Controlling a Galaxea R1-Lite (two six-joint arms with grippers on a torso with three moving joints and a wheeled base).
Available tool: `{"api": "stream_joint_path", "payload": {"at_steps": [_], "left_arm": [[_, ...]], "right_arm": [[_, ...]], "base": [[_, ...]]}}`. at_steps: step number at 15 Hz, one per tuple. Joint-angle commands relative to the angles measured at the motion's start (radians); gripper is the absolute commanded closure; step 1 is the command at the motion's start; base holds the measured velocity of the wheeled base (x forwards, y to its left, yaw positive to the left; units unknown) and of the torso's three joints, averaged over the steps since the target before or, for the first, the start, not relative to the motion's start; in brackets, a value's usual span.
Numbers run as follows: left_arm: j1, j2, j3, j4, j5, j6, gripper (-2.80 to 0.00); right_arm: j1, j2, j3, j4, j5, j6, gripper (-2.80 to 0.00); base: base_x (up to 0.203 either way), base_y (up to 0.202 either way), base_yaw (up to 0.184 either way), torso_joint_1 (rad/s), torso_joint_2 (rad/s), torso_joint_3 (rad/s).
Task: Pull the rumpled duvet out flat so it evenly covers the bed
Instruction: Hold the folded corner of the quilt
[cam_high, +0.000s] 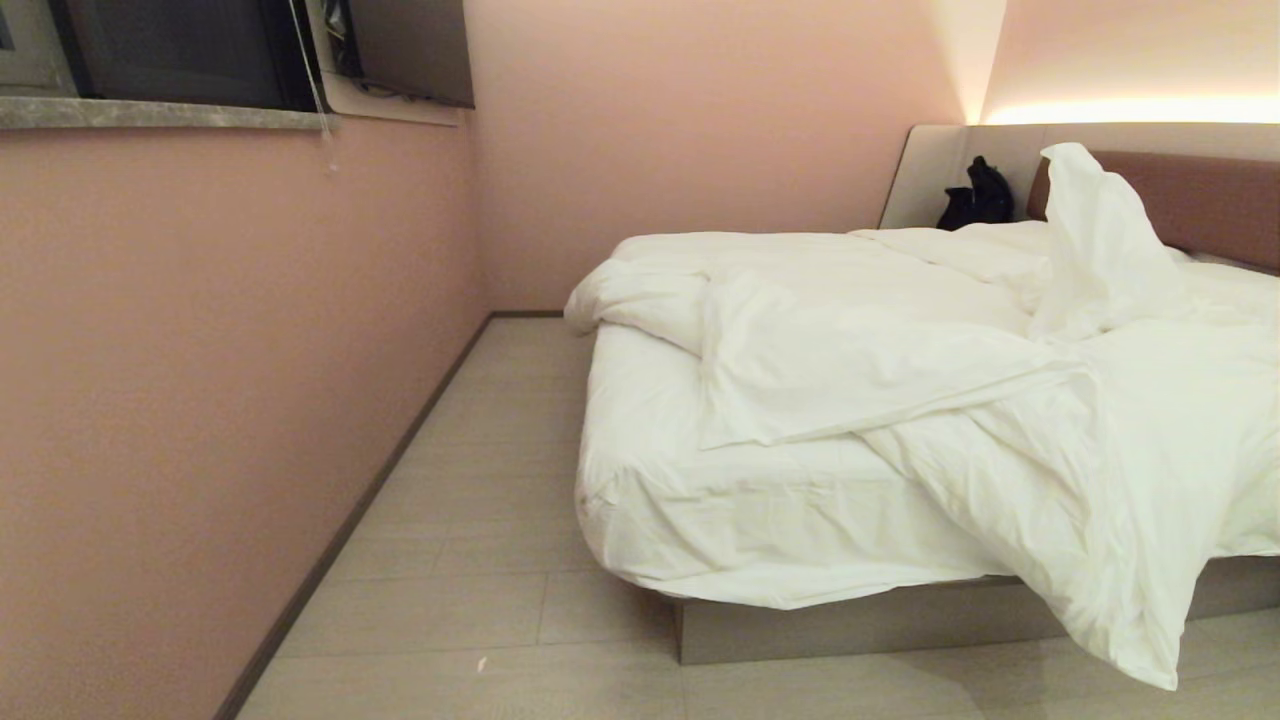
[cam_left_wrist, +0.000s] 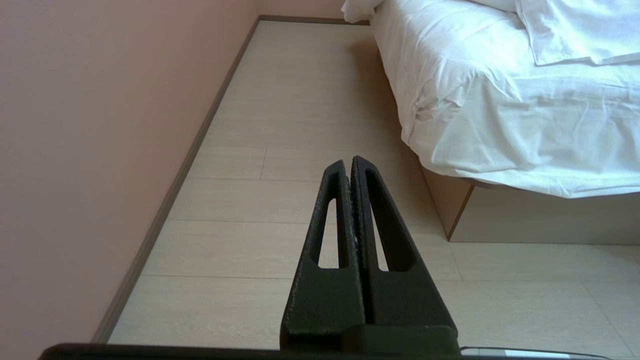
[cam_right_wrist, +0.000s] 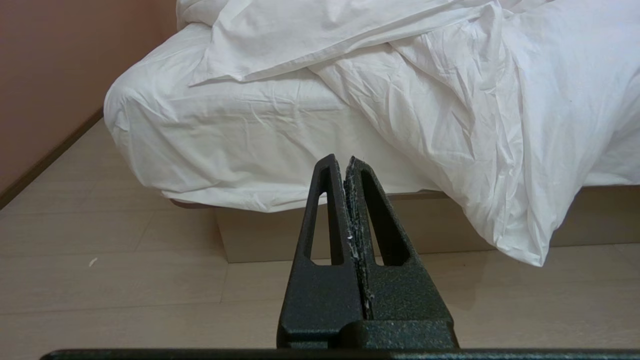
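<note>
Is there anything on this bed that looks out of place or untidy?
Yes. The duvet is bunched toward one side of the bed. One corner hangs over the near side edge nearly to the floor, another part stands up against the headboard, and the mattress sheet lies bare at the near corner.

Left hand (cam_left_wrist: 348, 161), right hand (cam_right_wrist: 340, 159) — black, slotted, grainy.

Head view looks down from high across the bed (cam_high: 760, 520) toward the far wall. Both wrist views sit above mattress height, facing the bed's foot corner, which all share.
</note>
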Motion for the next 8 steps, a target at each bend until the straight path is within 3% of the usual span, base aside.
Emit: {"api": "stream_joint_path", "payload": {"at_steps": [1,8], "left_arm": [[0.0,0.0,0.0,0.001,0.0,-0.001,0.0],[0.0,0.0,-0.002,0.001,0.001,-0.001,0.0]], "right_arm": [[0.0,-0.001,0.0,0.0,0.0,0.0,0.0],[0.0,-0.001,0.0,0.0,0.0,0.0,0.0]], "base": [[0.0,0.0,0.0,0.0,0.0,0.0],[0.0,0.0,0.0,0.0,0.0,0.0]]}}
